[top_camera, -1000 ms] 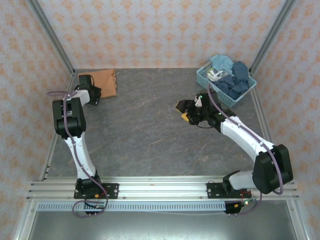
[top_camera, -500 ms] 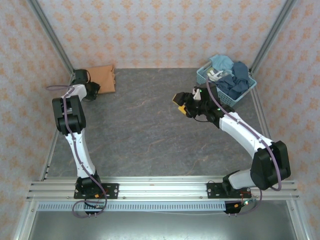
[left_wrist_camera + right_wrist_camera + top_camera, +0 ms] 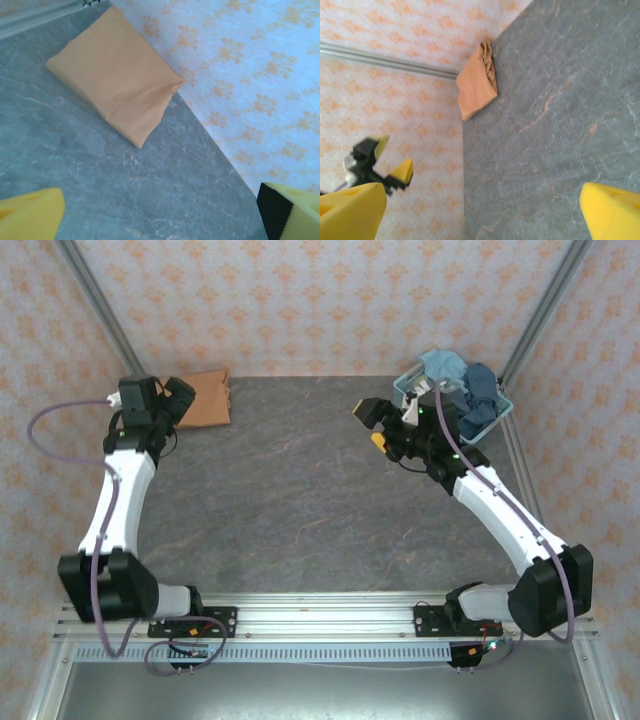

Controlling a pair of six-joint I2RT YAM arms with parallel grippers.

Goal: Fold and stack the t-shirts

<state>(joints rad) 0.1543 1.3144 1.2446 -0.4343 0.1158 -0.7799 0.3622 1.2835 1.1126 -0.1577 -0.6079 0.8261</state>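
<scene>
- Near edge: the aluminium rail (image 3: 320,615) runs the full width of the table, with both arm bases bolted on it, left and right.
- Moving out, a wide stretch of grey table (image 3: 290,510) lies between the 2 arms, plenty of room to swing through the middle.
- Further out on the right, the right gripper (image 3: 372,425) hangs above the table, just left of the basket. Its jaws are spread wide and released, with only tabletop between the yellow fingertips (image 3: 610,210).
- Over on the far left, the left gripper (image 3: 178,398) is also let go, jaws wide apart and empty. It hangs well above the table near the folded orange-tan t-shirt (image 3: 207,397), not touching it in the left wrist view.
- That t-shirt lies flat in the far-left corner as a neat rectangle, its far edge right along the foot of the patterned wall (image 3: 320,300). It is tight against the wall there, with open table on its right.
- Far-right corner: the pale blue basket (image 3: 403,392) sits by the frame post (image 3: 535,315), heaped with blue clothes (image 3: 478,400) rising over its rim.
</scene>
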